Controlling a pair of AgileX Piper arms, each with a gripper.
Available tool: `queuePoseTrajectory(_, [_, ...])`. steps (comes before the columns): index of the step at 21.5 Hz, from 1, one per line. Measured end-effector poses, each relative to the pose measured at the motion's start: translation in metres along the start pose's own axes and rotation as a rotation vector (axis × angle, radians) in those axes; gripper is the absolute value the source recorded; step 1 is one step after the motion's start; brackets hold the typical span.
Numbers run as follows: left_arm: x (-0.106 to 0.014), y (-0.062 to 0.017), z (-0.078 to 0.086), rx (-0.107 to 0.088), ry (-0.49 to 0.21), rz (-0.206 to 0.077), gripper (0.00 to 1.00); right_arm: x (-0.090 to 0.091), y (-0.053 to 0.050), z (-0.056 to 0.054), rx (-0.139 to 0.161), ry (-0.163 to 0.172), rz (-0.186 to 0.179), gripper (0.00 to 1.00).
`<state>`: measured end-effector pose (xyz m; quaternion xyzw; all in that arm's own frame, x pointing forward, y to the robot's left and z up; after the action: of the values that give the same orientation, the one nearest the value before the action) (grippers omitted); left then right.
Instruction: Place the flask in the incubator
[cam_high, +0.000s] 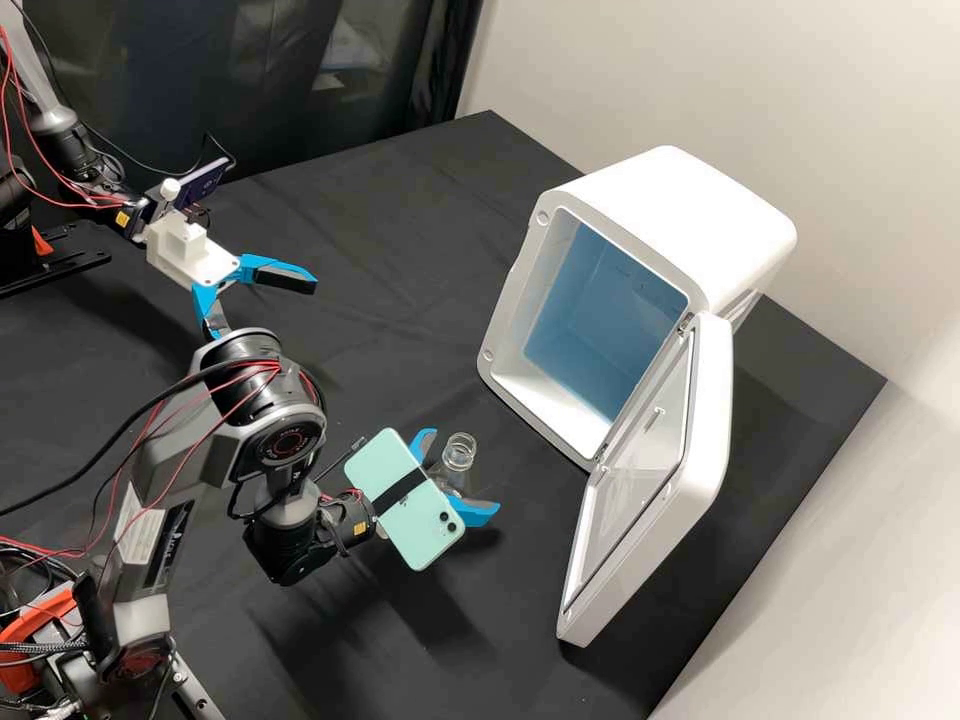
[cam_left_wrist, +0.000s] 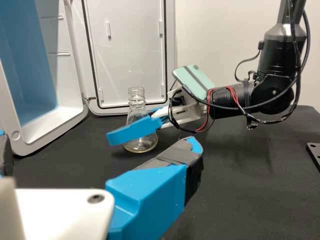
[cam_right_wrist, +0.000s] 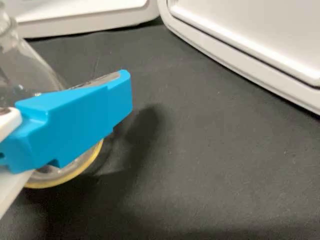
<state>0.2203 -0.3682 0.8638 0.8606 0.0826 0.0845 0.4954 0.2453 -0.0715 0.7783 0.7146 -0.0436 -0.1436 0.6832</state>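
Observation:
A clear glass flask (cam_high: 460, 452) stands upright on the black bench, a short way in front of the white incubator (cam_high: 680, 210). The incubator's door (cam_high: 650, 470) is swung open and its blue inside is bare. My right gripper (cam_high: 455, 475) is low at the flask, open, with one blue finger on each side of the bulb. In the right wrist view one of its fingers (cam_right_wrist: 75, 120) lies close against the flask (cam_right_wrist: 25, 55). My left gripper (cam_high: 250, 290) hangs open and holds nothing, back at the far left, well away from the flask (cam_left_wrist: 136, 107).
A teal phone (cam_high: 405, 495) is strapped to the right wrist. Red and black cables (cam_high: 150, 410) run along the arms at the left. The open door juts toward the bench's front right edge (cam_high: 760, 560). A white wall stands behind the incubator.

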Motion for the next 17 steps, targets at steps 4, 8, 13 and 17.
queuePoseTrajectory(4, [-0.0005,0.0019,0.0007,0.002,-0.004,0.012,1.00,-0.0030,0.0014,-0.0020,-0.001,0.007,0.007,0.00])
queuePoseTrajectory(8, [-0.0011,0.0033,0.0012,0.004,-0.005,0.018,1.00,-0.0039,0.0041,-0.0048,-0.003,0.018,0.018,0.00])
queuePoseTrajectory(13, [-0.0011,0.0033,0.0012,0.004,-0.005,0.019,1.00,-0.0052,0.0043,-0.0032,0.000,0.011,0.018,0.00])
queuePoseTrajectory(17, [-0.0011,0.0033,0.0012,0.004,-0.005,0.019,1.00,-0.0052,0.0043,-0.0032,0.002,0.011,0.018,0.00])
